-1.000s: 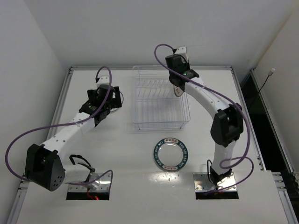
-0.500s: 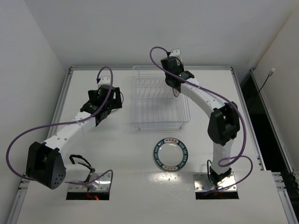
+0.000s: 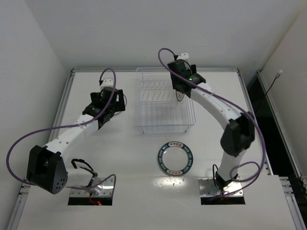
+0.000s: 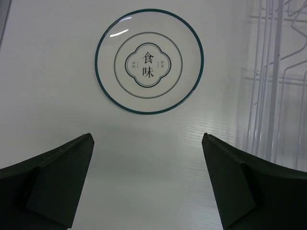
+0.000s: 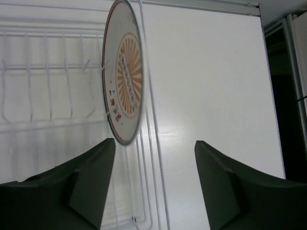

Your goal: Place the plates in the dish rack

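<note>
Now the right pincer (image 5: 154,143) gapes empty just beside the orange-rimmed plate (image 5: 123,81), which prongs prop upright at the dish rack's (image 3: 144,125) two o'clock corner. The left pincer (image 4: 146,139), wide, hovers over the ringed plate (image 4: 148,67) on the table at the rack's nine o'clock, likely next.

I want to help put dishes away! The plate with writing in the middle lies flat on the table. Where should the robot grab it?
Probably by its rim. The plate lies flat on the table, so only its thin edge offers a hold. The open left gripper could come down from above onto the nearest edge, one finger inside the rim, one outside.
</note>
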